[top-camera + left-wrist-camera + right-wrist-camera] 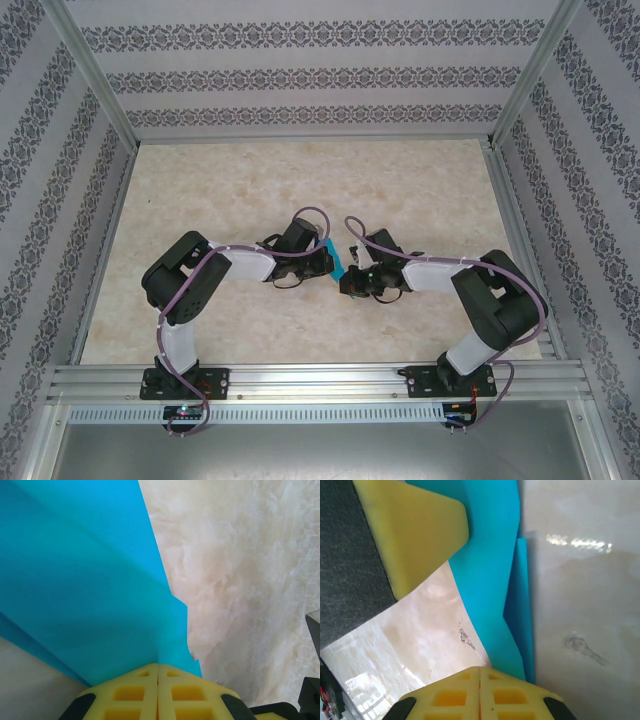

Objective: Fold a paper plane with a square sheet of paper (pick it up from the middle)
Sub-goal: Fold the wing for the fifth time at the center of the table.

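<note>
Both claws are clamped together on the folded teal sheet of paper (90,580), which lies between the arms on the middle of the marble-patterned table (250,190). The left gripper (158,666) pinches one edge and the right gripper (480,669) another, probably to steady a crease. The paper is plain, and no writing is readable.

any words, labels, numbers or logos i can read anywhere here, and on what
No readable text anywhere.
sheet of paper: plain teal, no print.
yellow finger pads: no marking.
walls: repeating ornamental pattern, no letters.
boards at the arm bases: too small to tell.
</note>
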Motion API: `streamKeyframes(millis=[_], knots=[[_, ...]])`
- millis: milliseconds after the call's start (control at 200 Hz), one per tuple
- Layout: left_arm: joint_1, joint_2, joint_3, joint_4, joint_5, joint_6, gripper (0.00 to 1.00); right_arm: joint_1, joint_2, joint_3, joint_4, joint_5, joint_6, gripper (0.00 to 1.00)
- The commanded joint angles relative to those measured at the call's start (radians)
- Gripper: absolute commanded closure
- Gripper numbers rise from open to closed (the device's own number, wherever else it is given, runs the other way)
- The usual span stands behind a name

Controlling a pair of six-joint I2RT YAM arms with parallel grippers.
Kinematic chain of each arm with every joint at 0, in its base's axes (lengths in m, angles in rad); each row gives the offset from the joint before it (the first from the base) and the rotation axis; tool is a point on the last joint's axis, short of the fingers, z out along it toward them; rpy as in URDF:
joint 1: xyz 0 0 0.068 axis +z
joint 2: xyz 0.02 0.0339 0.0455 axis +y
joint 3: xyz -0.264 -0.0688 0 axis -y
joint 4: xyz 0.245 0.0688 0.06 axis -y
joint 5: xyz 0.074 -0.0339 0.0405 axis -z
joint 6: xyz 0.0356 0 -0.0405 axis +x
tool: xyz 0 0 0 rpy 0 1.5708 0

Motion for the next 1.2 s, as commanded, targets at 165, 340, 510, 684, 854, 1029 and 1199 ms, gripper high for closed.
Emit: streamKeyframes(millis=[165, 340, 510, 684, 854, 1029, 1199], knots=[[-0.004, 0.039, -0.018, -0.12, -0.07, 0.032, 0.92, -0.017, -0.026, -0.055, -0.042, -0.045, 0.005, 0.92], [-0.004, 0.034, -0.021, -0.113, -0.065, 0.034, 0.92, -0.028, -0.13, -0.053, -0.045, -0.016, 0.016, 0.87], [-0.004, 0.024, -0.03, -0.101, -0.061, 0.04, 0.92, -0.046, -0.143, -0.025, -0.059, -0.025, -0.003, 0.86], [-0.004, 0.023, -0.04, -0.08, -0.049, 0.039, 0.92, -0.049, -0.053, 0.013, -0.027, -0.066, -0.006, 0.88], [-0.005, 0.021, -0.045, -0.076, -0.044, 0.037, 0.92, -0.047, -0.012, 0.013, -0.012, -0.085, -0.004, 0.89], [-0.004, 0.021, -0.044, -0.073, -0.046, 0.035, 0.92, -0.048, -0.016, -0.02, -0.013, -0.09, -0.004, 0.89], [-0.004, 0.021, -0.042, -0.086, -0.056, 0.036, 0.92, -0.046, -0.017, -0.038, -0.039, -0.066, -0.012, 0.89]])
